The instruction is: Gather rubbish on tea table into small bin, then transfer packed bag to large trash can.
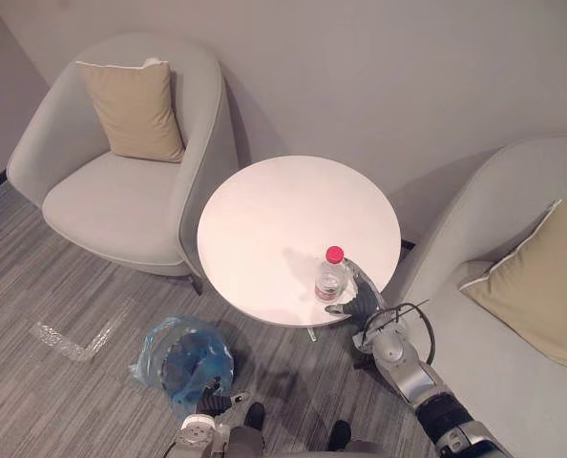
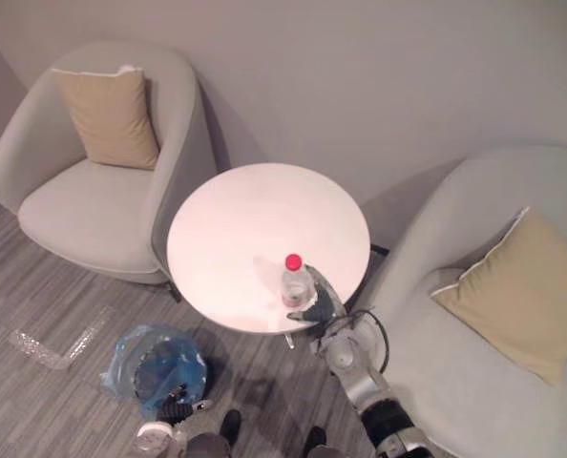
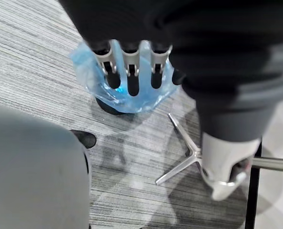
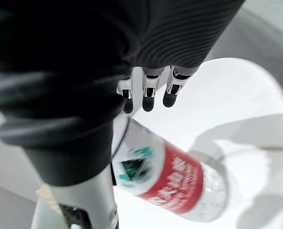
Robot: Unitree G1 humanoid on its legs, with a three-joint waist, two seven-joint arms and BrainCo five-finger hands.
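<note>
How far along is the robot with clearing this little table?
The table looks bare apart from one bottle, which the right hand is cupping with fingers not yet closed. The small bin with its blue bag stands on the floor by the left hand. Left: drop the bottle in, then carry the bag away.

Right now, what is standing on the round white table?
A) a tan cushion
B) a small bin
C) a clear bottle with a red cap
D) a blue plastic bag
C: a clear bottle with a red cap stands near the edge of the table, with the robot's right hand beside it. The small bin with its blue bag is down on the floor.
</note>
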